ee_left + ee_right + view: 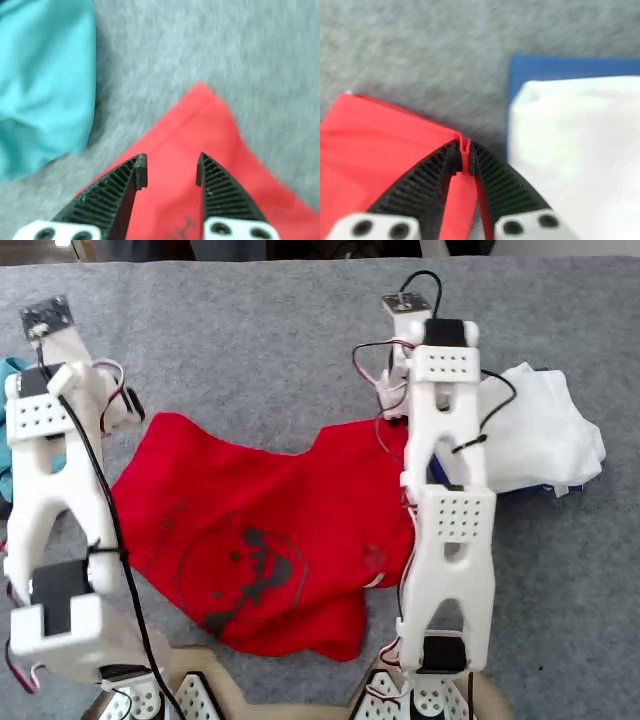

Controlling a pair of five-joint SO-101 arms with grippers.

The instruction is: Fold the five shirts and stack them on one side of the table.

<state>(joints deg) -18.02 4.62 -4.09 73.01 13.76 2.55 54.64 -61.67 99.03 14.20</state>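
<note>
Red shirt (270, 540) lay rumpled; right gripper (464, 160) pinched its edge, left gripper (171, 171) hung open over a corner.

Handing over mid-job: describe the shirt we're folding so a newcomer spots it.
On the grey table, look between the left arm and right arm. The red shirt lies spread there, bearing a dark round print. Its neighbours are a white shirt, a blue shirt and a teal shirt.

matt cloth red shirt (270, 540), fuzzy grey tbl (250, 330), wht plastic arms (455, 530)
</note>
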